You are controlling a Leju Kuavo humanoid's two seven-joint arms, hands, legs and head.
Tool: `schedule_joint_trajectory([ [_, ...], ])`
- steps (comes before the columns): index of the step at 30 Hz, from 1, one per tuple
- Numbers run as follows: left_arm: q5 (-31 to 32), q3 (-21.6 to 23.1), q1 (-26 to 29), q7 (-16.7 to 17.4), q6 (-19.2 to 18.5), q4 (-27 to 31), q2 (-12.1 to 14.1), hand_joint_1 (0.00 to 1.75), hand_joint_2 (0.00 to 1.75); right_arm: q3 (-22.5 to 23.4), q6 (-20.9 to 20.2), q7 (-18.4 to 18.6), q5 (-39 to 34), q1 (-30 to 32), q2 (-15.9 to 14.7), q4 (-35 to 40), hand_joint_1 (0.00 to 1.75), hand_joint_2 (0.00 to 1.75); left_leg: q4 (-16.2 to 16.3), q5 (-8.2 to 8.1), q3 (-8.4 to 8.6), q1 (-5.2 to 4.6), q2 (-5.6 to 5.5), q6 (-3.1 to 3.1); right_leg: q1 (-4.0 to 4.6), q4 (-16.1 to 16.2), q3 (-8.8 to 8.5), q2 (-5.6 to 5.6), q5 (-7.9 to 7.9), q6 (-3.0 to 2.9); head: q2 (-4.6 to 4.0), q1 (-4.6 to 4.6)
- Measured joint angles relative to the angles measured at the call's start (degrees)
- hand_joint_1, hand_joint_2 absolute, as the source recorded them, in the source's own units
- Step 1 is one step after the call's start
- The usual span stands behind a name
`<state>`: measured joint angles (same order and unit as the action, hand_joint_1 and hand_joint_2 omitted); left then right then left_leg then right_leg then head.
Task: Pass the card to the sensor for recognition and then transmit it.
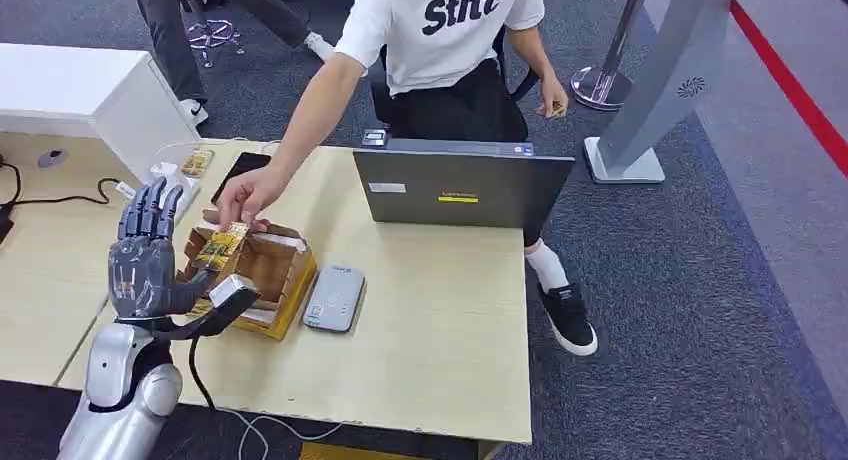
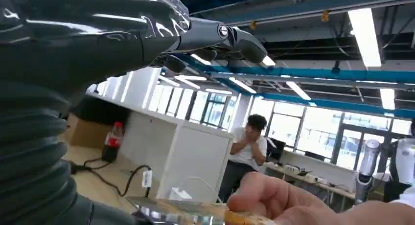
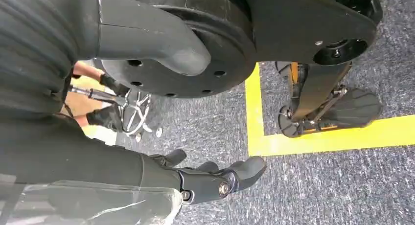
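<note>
Head view: left hand raised over table, fingers spread, holding nothing. Person's hand holds card over cardboard box, beside sensor. Right hand hangs w/ fingers loosely apart, empty.

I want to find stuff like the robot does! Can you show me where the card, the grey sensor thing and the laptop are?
card point(image 1: 222, 246), head view: its gold face, under the person's fingers.
sensor point(image 1: 334, 297), head view: middle of its grey top.
laptop point(image 1: 462, 188), head view: back of its lid.

left robot hand: raised, fingers apart, empty | right robot hand: hanging, fingers loosely curled, empty
</note>
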<state>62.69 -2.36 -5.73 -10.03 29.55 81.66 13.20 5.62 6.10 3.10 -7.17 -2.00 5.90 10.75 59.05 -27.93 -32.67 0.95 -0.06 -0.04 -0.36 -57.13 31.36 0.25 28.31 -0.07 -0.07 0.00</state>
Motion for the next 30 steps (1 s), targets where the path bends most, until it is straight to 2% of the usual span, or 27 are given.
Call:
schedule_joint_trajectory([
  [2, 3.7, 1.7, -0.4, 1.5, 0.6, -0.5, 1.1, 1.64, 1.75, -0.2, 0.2, 0.2, 0.4, 0.0, 0.0, 0.0, 0.0, 1.75, 0.0, 0.0, 0.0, 0.0, 0.0, 0.0, 0.0, 0.0, 0.0, 0.0, 0.0, 0.0, 0.0, 0.0],
  [3, 5.8, 2.5, -0.5, 2.3, 0.8, -0.8, 1.7, 1.75, 1.75, -0.2, 0.5, 0.4, 0.6, 0.0, 0.0, -0.1, 0.0, 1.75, 0.0, 0.0, 0.0, 0.0, 0.0, 0.0, 0.0, 0.0, 0.0, 0.0, 0.0, 0.0, 0.0, 0.0],
  [6, 10.7, 4.3, -0.7, 4.1, 1.5, -1.4, 3.1, 1.75, 1.75, -0.3, 0.9, 0.9, 1.2, 0.0, 0.0, -0.2, 0.0, 1.75, 0.0, 0.0, 0.0, 0.0, 0.02, 0.0, 0.0, 0.0, 0.01, 0.03, 0.0, 0.0, 0.0, -0.02],
  [11, 11.8, 5.5, -0.7, 4.9, 1.6, -1.6, 4.3, 1.75, 1.75, -0.4, 0.9, 1.3, 1.4, 0.0, -0.1, -0.2, 0.0, 1.75, 0.0, 0.0, -0.01, 0.0, 0.03, 0.0, 0.0, 0.0, 0.02, 0.04, 0.0, 0.0, 0.0, 0.0],
  [19, 12.0, 6.8, -1.0, 4.9, 1.7, -1.8, 4.5, 1.75, 1.75, -0.7, 0.9, 1.5, 1.9, 0.0, -0.1, -0.3, 0.0, 1.75, 0.0, 0.0, -0.01, 0.0, 0.04, 0.0, 0.0, 0.0, 0.03, 0.04, 0.0, 0.0, 0.0, 0.0],
  [30, 14.3, 13.8, -2.7, 1.9, 3.1, -3.0, 3.4, 1.75, 1.75, -1.5, 0.7, 1.5, 3.2, 0.0, -0.2, -0.3, 0.0, 1.75, 0.0, 0.0, -0.01, -0.01, 0.03, 0.0, 0.0, 0.0, 0.03, 0.03, 0.0, 0.0, 0.0, 0.0],
])
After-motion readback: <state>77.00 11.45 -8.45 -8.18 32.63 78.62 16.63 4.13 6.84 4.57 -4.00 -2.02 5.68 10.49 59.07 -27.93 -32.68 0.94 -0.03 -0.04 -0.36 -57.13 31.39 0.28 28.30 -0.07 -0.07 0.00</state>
